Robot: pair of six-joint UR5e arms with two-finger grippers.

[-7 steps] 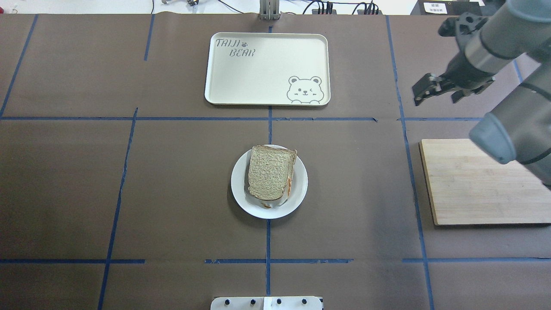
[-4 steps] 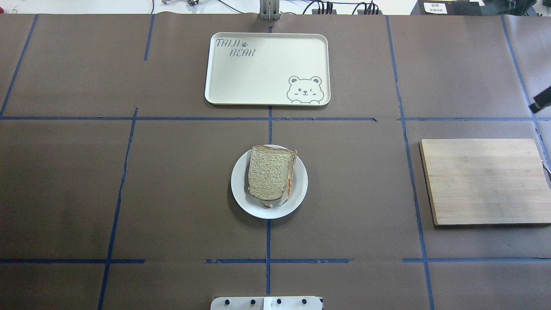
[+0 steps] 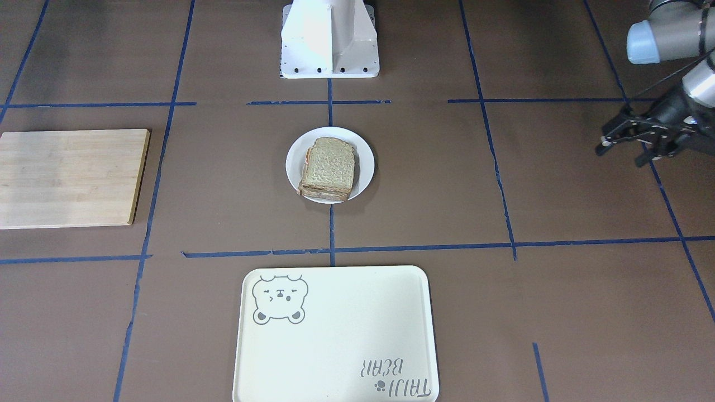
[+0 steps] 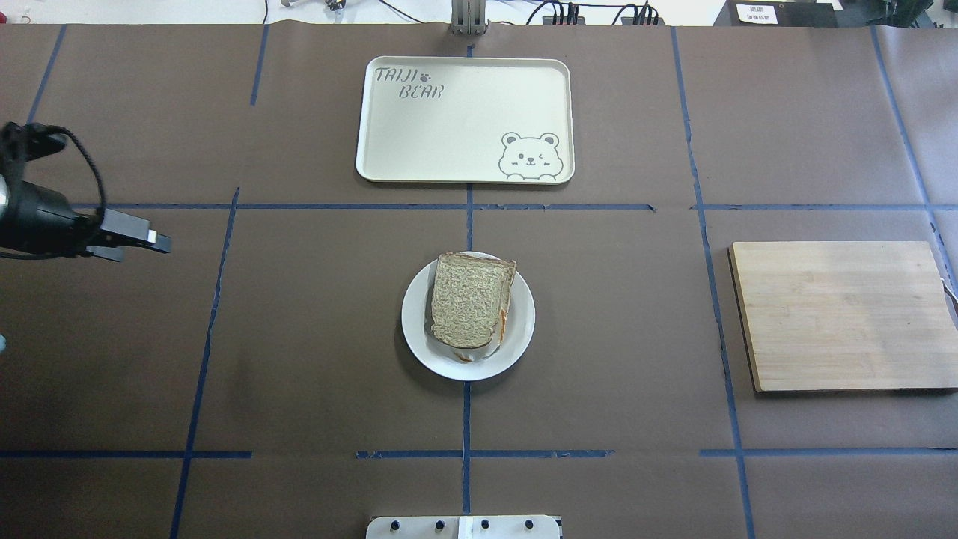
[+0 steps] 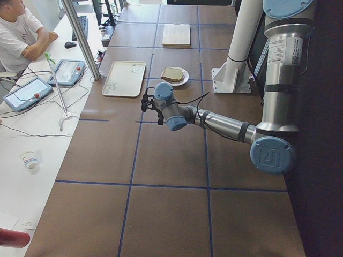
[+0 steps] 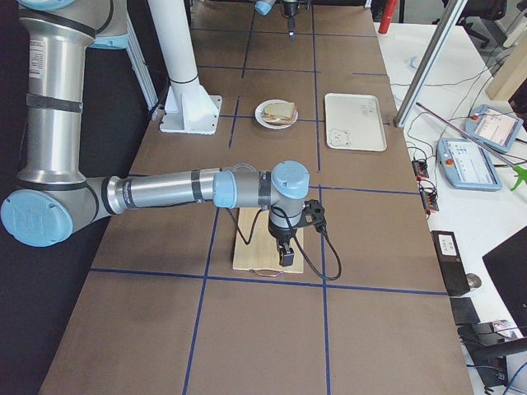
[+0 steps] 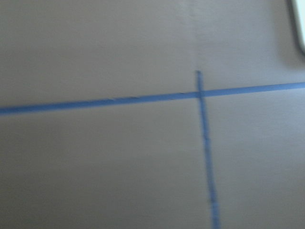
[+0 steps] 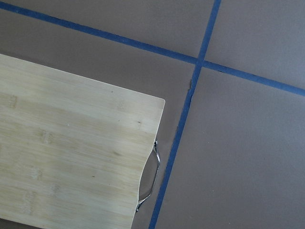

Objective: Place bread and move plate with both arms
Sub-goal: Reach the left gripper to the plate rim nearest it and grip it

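Observation:
The bread [image 4: 470, 308] lies as the top slice of a stack on the small white plate [image 4: 419, 346] at the table's middle; orange filling shows at its edge. It also shows in the front view [image 3: 328, 166]. My left gripper [image 4: 138, 245] hovers open and empty at the far left of the table, well away from the plate; in the front view [image 3: 621, 156] its fingers stand apart. My right gripper [image 6: 286, 257] shows only in the right side view, over the near end of the wooden board; I cannot tell whether it is open.
A cream bear tray [image 4: 464, 120] lies beyond the plate. A wooden cutting board [image 4: 838, 314] with a metal handle [image 8: 148, 179] lies on the right. The white pedestal [image 3: 329, 39] stands at the robot's side. Blue tape lines cross the brown table cover.
My right arm has left the overhead view at the right edge. My left gripper has come into that view from the left edge. Bread and plate have not moved.

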